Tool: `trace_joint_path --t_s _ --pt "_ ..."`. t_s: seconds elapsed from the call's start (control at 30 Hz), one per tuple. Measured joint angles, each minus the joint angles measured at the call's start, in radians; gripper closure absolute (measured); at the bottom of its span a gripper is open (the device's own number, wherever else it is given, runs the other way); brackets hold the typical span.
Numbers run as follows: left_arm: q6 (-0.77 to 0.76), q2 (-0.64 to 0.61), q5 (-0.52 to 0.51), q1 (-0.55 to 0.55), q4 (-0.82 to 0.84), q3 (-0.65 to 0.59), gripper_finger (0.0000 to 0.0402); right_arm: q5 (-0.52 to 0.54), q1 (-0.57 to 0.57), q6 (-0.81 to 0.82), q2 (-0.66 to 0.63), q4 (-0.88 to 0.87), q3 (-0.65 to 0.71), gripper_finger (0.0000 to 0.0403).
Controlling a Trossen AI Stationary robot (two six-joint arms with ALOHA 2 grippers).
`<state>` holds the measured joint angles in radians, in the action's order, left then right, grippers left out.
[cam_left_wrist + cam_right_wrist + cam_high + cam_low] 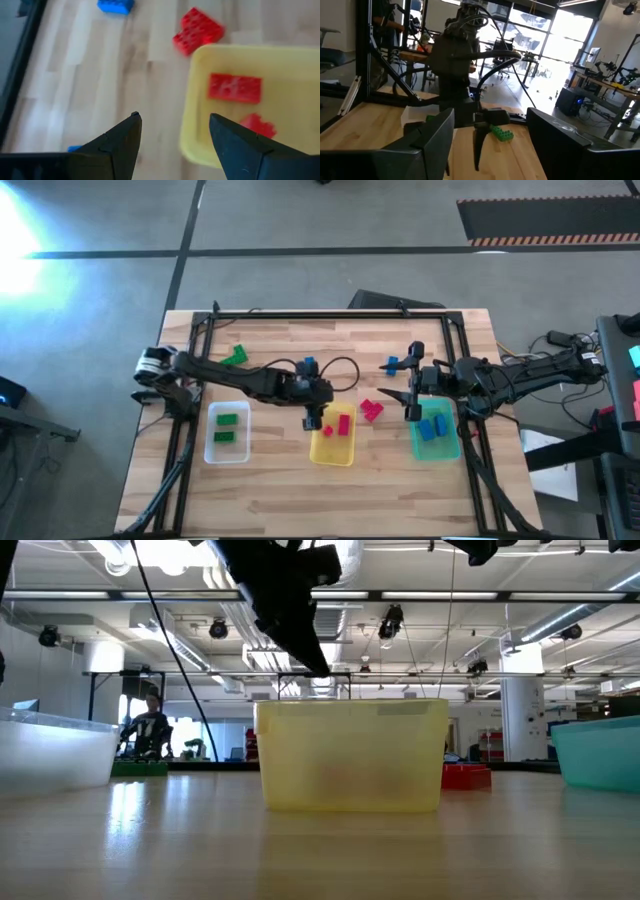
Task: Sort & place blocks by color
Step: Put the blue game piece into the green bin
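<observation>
**Q:** Which step of the sort is in hand?

**A:** Judged from the layout, a red block has just gone into the yellow tray (346, 457). The left pincer (313, 423) hovers over that tray's far-left corner, fingers spread and empty, one finger (120, 142) outside the wall and the other over the tray. Two red blocks (235, 88) lie inside the yellow tray.

**Q:** What is left to sort?

**A:** A red block (372, 410) lies on the tabletop (280, 490) just beside the yellow tray, on the side toward the teal tray (447, 448). A blue block (308, 365) and another blue block (392, 364) lie beyond the yellow tray, and a green block (235, 357) lies beyond the clear tray (210, 448), which holds two green blocks (226, 428).

**Q:** What does the next move call for?

**A:** Probably a short reach to the loose red block, then a descent with the fingers astride it.

**Q:** And the right pincer?

**A:** The right pincer (413, 392) waits above the teal tray's far edge, released and empty; blue blocks (433, 426) lie in that tray.
</observation>
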<state>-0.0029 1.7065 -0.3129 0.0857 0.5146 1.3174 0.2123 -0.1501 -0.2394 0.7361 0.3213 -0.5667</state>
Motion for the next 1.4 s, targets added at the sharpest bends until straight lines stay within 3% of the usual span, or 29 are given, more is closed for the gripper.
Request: trace_joint_path --t_s 0.23,0.3,0.43,0.67,1.0,1.4 --pt "0.010 -0.006 -0.015 -0.104 0.057 -0.002 0.0185 0.000 0.000 -0.005 0.000 -0.003 0.000 0.0165" --pt "-0.122 -0.002 -0.030 -0.151 0.038 -0.003 0.0185 0.000 0.000 -0.007 0.000 -0.003 0.000 0.0165" --pt "-0.572 0.021 -0.076 -0.237 0.046 -0.014 0.0185 0.001 0.000 -0.008 -0.001 -0.003 0.000 0.0165" --pt "-0.785 0.086 -0.132 -0.250 -0.019 -0.063 0.0185 0.000 0.000 -0.008 -0.001 -0.021 0.000 0.0165" --pt "-0.903 0.184 -0.172 -0.250 -0.036 -0.070 0.0185 0.001 0.000 -0.034 -0.001 -0.032 0.000 0.0165" --pt "-0.901 0.287 -0.193 -0.255 -0.097 -0.071 0.0188 0.011 0.000 -0.053 -0.001 -0.035 0.000 0.0165"
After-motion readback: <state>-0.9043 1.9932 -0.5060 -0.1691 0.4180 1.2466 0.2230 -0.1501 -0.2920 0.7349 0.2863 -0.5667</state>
